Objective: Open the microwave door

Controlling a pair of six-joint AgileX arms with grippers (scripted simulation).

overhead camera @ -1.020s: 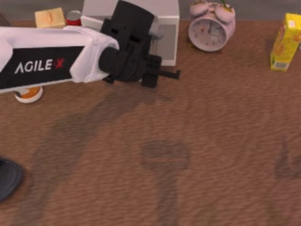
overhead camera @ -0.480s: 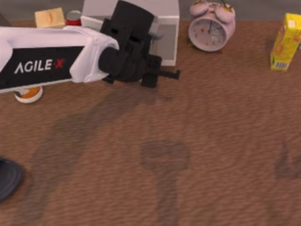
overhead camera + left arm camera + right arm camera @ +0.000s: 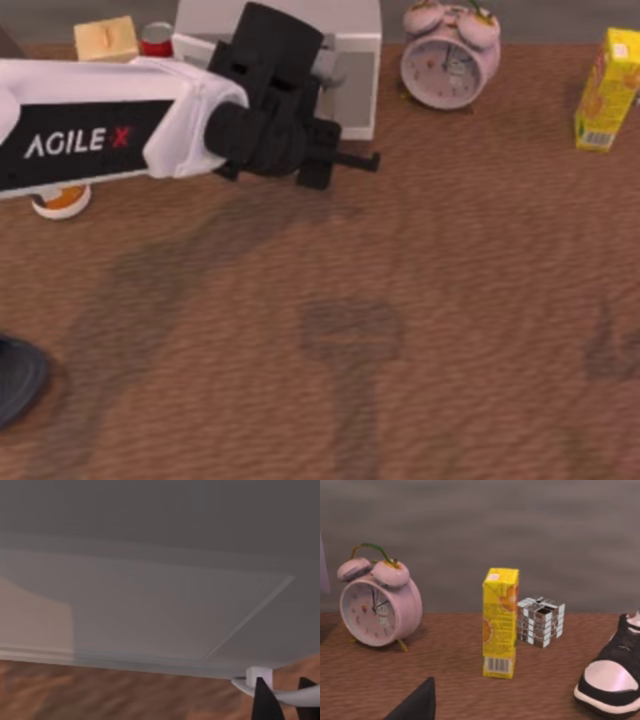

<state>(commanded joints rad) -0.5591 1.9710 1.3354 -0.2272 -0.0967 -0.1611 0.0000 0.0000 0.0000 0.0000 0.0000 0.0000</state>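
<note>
One arm works in the top view: the left gripper [image 3: 322, 75] is against the front of the microwave [image 3: 352, 30] at the table's far edge. Left wrist view: the microwave door [image 3: 150, 615] fills the picture, fingertips [image 3: 262, 700] narrowly astride its handle [image 3: 272, 690]. Right wrist view: a pink alarm clock [image 3: 377, 605] and juice carton [image 3: 500, 622]; whether the right gripper is closed, I cannot tell.
</note>
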